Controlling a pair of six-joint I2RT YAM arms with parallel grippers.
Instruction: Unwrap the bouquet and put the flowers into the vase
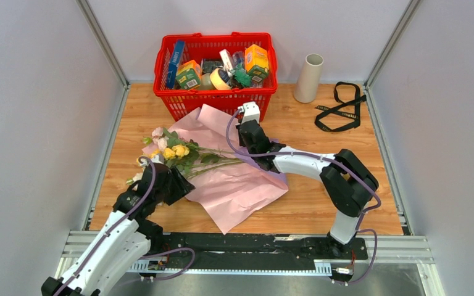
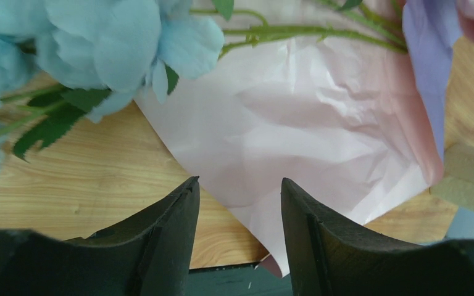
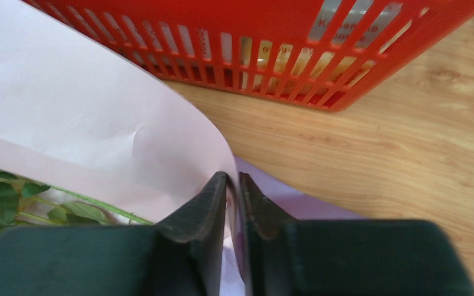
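The bouquet lies opened out mid-table: the flowers (image 1: 176, 153), yellow, pale and light blue (image 2: 99, 49), rest with their green stems (image 3: 12, 197) on the spread pink paper (image 1: 241, 185). A lilac sheet (image 3: 296, 203) lies under it. My left gripper (image 1: 187, 185) (image 2: 239, 180) is open just above the paper's near edge, beside the blooms, holding nothing. My right gripper (image 1: 245, 118) (image 3: 233, 176) sits at the paper's far edge by the basket. Its jaws stand a narrow slit apart, with the paper's edge in the slit. The beige vase (image 1: 309, 78) stands upright at the back right.
A red basket (image 1: 216, 86) of groceries stands at the back centre, close in front of my right gripper (image 3: 271, 37). A black ribbon (image 1: 339, 108) lies loose on the wood at the far right. Grey walls close in the table on three sides.
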